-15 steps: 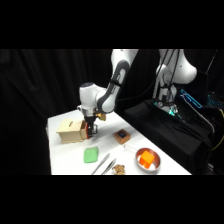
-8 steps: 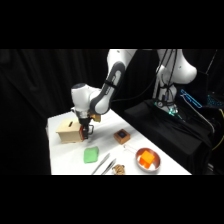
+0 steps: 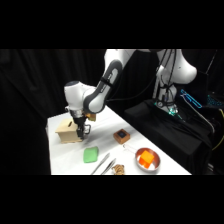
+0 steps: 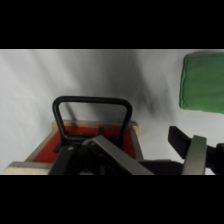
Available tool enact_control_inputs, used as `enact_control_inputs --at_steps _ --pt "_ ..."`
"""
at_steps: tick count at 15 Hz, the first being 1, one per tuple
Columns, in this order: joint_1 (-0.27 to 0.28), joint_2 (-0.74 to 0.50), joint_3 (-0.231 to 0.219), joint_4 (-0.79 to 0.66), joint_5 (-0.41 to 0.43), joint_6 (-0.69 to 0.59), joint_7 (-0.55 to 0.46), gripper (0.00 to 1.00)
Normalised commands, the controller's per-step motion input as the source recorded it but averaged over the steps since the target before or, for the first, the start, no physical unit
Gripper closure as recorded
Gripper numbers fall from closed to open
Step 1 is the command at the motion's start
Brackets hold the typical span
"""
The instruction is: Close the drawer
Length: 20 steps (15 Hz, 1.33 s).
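Observation:
The pale tan box (image 3: 66,131) stands at the table's far left. Its orange-brown drawer (image 4: 80,137) faces my wrist camera, with the dark loop handle (image 4: 92,102) sticking out toward the picture's top. How far the drawer stands out of the box I cannot tell. My gripper (image 3: 81,132) is low against the box's right side, at the drawer front. In the wrist view the gripper (image 4: 152,157) is open. One of its fingers (image 4: 114,155) lies over the drawer front just behind the handle. The other stands to the right over bare table.
A green pad (image 3: 91,155) lies just right of the box, also in the wrist view as the green pad (image 4: 202,82). Further right are a small dark-topped cube (image 3: 121,136), metal tongs (image 3: 103,165), a small brown object (image 3: 119,170) and a metal bowl (image 3: 148,159) holding something orange.
The gripper has moved only slightly left, staying close by the box's drawer side. The box has stayed in place.

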Motion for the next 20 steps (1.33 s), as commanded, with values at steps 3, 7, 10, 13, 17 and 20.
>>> enact_control_inputs --at_steps 3,7,10,13,17,20 --pt "0.014 -0.36 0.021 -0.17 -0.099 -0.22 -0.02 0.0" --pt "0.015 -0.63 0.048 -0.33 -0.109 -0.33 -0.08 0.0" --pt "-0.006 -0.59 0.062 -0.23 -0.105 -0.4 -0.09 0.0" --pt "-0.046 -0.44 0.066 -0.1 -0.059 -0.42 -0.12 0.0" --pt "-0.072 -0.31 0.061 -0.01 -0.028 -0.39 -0.15 0.0" --pt "-0.063 -0.27 0.05 0.0 -0.048 -0.29 -0.12 0.0"
